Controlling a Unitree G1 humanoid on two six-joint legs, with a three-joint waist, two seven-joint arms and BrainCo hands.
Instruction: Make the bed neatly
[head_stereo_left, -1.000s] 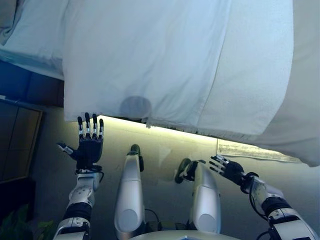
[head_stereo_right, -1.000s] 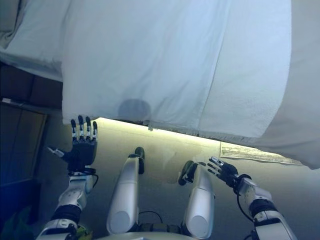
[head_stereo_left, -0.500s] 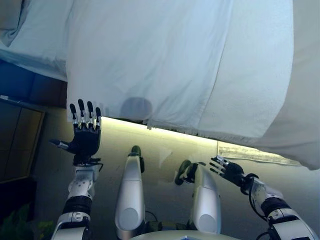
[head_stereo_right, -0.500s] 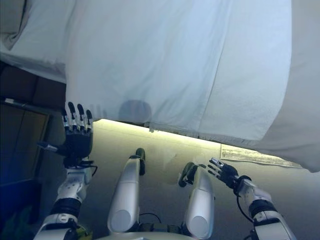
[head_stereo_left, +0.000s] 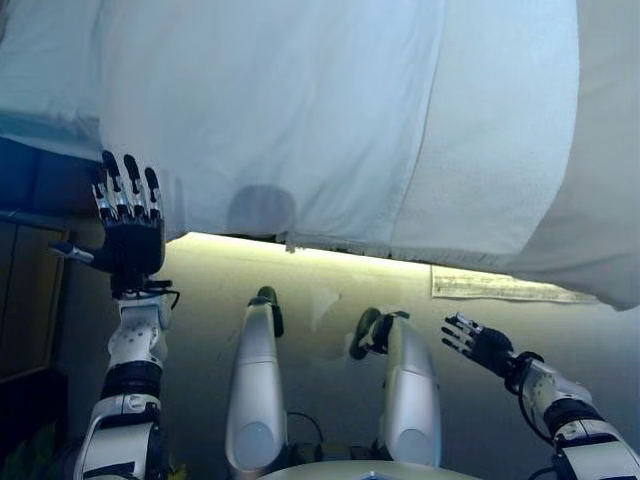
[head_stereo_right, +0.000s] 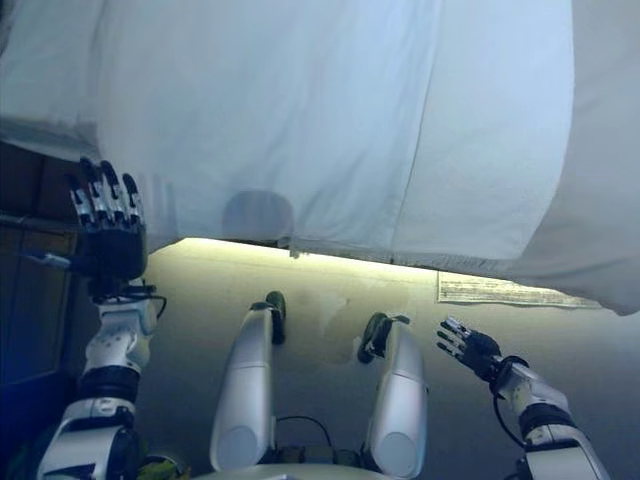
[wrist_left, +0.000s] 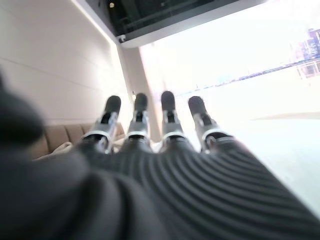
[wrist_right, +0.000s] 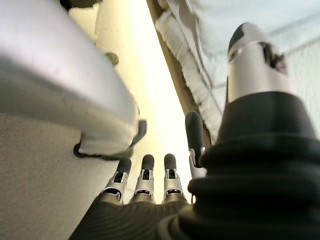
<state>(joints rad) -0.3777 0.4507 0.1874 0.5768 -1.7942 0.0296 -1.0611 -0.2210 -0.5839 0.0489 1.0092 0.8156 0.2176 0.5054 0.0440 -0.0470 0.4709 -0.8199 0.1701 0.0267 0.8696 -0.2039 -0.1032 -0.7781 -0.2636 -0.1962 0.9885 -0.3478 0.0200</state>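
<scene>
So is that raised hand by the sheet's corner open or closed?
Open. The left hand is held up with its fingers straight and spread, holding nothing; its fingertips are in the air above the hanging white sheet near its corner.

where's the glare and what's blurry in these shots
Left wrist view: the background past the left hand is blown out white, and the dark cover up close is blurred. Eye views: a bright strip glows under the bedsheet edge. Right wrist view: the thumb is soft.

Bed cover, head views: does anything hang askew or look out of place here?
Yes. The white cover drapes unevenly over the bed's edge, its hem slanting and lowest on the robot's right. A paper-like sheet lies on the floor beneath. The left hand is raised by the cover's corner; the right hand is low. Neither holds anything.
</scene>
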